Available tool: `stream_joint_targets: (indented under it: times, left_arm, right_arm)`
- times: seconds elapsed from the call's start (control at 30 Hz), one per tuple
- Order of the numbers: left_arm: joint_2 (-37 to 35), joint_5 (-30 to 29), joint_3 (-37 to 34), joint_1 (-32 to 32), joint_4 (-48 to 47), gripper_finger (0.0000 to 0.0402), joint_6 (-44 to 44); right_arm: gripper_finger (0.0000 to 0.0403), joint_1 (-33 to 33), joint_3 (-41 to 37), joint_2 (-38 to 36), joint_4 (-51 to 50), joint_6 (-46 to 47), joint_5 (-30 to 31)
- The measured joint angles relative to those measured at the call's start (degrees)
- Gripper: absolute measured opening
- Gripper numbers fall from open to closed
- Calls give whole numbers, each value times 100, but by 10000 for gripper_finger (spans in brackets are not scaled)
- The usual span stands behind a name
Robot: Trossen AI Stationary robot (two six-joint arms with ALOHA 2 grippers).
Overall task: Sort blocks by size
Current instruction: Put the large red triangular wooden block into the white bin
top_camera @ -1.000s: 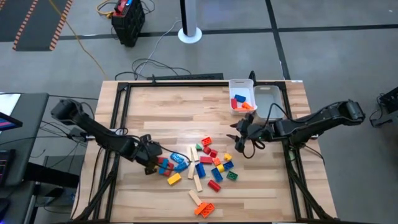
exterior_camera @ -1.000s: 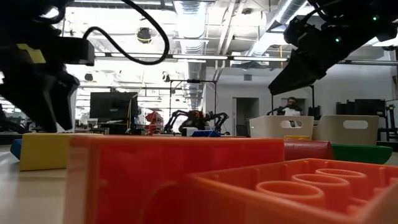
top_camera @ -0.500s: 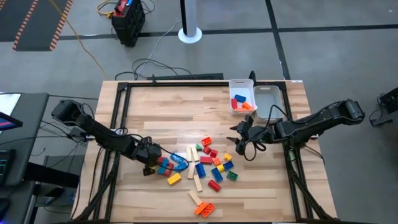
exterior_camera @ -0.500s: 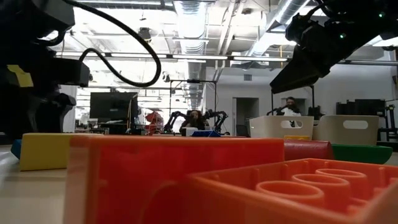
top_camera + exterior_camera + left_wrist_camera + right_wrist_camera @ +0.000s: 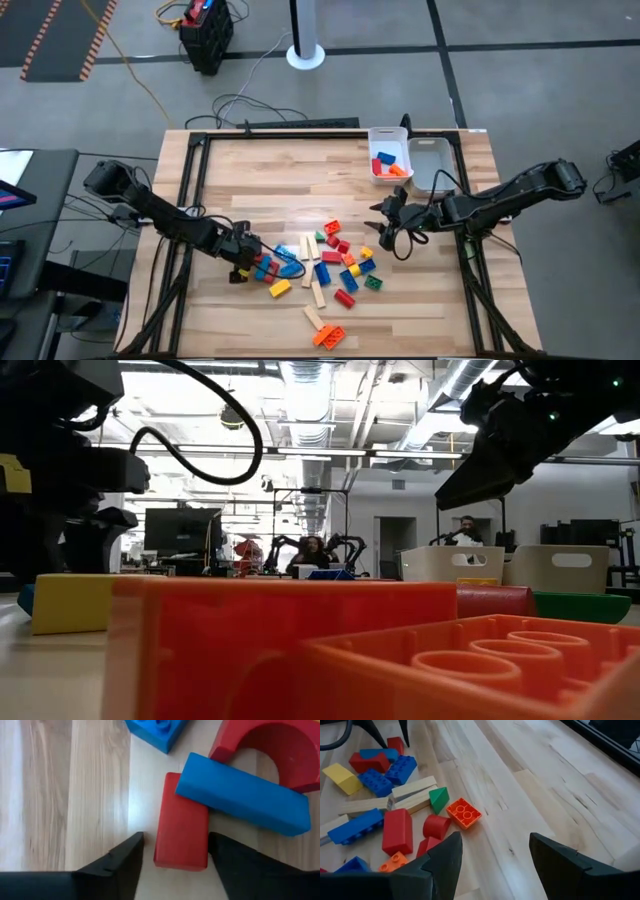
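Between the left end effector [image 5: 172, 857]'s spread fingers lies a red block [image 5: 181, 822]; most blocks [image 5: 335, 262] sit unsorted, few in the tray [image 5: 389, 150]. Right end effector [image 5: 492, 852] hangs spread.

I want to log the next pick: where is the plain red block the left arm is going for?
In the left wrist view the red block lies flat between the left tool fingers, its far end under a blue block.

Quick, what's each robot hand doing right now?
Left hand: open, fingers either side of a red block.
Right hand: open, holding nothing.
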Motion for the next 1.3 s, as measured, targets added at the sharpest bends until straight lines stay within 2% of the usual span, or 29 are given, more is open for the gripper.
stream_joint_targets:
  times: [0.13, 0.17, 0.3, 0.47, 0.57, 0.63, 0.93, 1.13, 1.3]
  left_arm:
    - [0, -6, 0, 78, 16, 129, -58]
    - [0, -15, 0, 102, 13, 122, -71]
    - [-164, -134, 0, 265, -277, 123, -53]
    - [-689, -743, 142, 628, -765, 123, 166]
    - [-961, -905, 142, 1028, -644, 123, 478]
    - [-1006, -867, 144, 1356, -202, 123, 786]
    - [-588, 479, 146, 2836, 1719, 123, 1929]
    - [222, 860, 163, 3386, 3319, 123, 2249]
    - [1123, 1265, 873, 3745, 3560, 123, 2558]
  right_arm:
    - [259, 0, 0, 0, -1, 59, 0]
    - [259, 5, 0, 2, -1, 83, 0]
    - [259, 37, 0, 2, -1, 90, 0]
    - [259, 33, 0, 2, -3, 92, 26]
    - [259, 35, 0, 0, -1, 144, 24]
    - [259, 33, 0, 2, -3, 220, 26]
    - [259, 31, 0, 2, -345, 449, 65]
    - [259, 31, 290, -189, -1218, 825, 613]
    - [259, 26, 605, -701, -2319, 1331, 1248]
